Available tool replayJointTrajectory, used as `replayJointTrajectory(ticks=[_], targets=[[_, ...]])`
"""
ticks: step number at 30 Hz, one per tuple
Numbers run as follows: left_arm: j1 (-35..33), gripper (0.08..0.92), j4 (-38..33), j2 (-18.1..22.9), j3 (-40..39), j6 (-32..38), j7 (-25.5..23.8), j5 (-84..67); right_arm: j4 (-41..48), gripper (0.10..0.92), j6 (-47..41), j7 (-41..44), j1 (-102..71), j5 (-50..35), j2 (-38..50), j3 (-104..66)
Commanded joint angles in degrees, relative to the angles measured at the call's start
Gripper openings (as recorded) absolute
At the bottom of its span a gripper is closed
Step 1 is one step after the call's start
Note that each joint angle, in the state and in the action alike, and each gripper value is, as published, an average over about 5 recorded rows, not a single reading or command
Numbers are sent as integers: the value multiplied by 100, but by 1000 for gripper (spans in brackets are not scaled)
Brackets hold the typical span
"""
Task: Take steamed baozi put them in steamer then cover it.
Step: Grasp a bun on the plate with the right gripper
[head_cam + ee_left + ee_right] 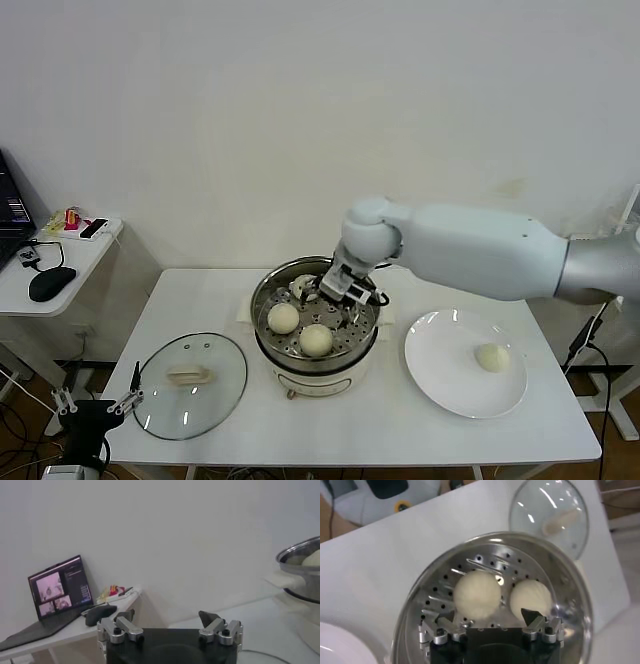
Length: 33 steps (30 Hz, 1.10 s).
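The steamer (262,300) stands mid-table, a steel pot with a perforated tray (440,587) on a white base. Two steamed baozi (284,318) (316,340) lie on the tray, also seen in the right wrist view as baozi (477,594) and baozi (531,598). My right gripper (325,292) (487,615) hangs open just above the tray's back, holding nothing, one baozi just ahead of its fingertips. Another baozi (491,357) rests on the white plate (450,375). The cover (190,385) (547,515) lies flat left of the steamer. My left gripper (97,405) (170,617) waits open off the table's front-left corner.
A low side table (70,255) to the left carries a black mouse (50,285), a laptop (60,587) and small items. The steamer's rim (300,562) shows far off in the left wrist view. A white wall stands behind the table.
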<state>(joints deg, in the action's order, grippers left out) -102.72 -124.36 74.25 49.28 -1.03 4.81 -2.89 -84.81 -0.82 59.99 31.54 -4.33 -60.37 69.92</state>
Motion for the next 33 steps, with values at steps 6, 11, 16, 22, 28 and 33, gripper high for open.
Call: replayJointTrajectory(ticks=[6,11,16,22,28,33], targets=[[78,823,15,-99,-46,-13,-5,-1,-235,823,-2149,70,-169,-214,1738,-648],[146,823,103,-188,-113,-7,-6,2,-392,823,-2053,78,-447,62,2567,-725],[251,823,217,-243,-208,6,-5,60,-530,823,-1805,189,-1073,484,3237,-1040],[284,823,298,-308,-310,8,-5,96,-270,823,-1587,128,-2414,1122,3509,-2103],[259,823,285,-345,-321,-5,-7,126,344,823,-1360,118,-3748,1652,3388,-3266],[187,823,268,-342,-256,-7,-9,131,719,823,-1184,256,-4145,1919,3208,-3687]])
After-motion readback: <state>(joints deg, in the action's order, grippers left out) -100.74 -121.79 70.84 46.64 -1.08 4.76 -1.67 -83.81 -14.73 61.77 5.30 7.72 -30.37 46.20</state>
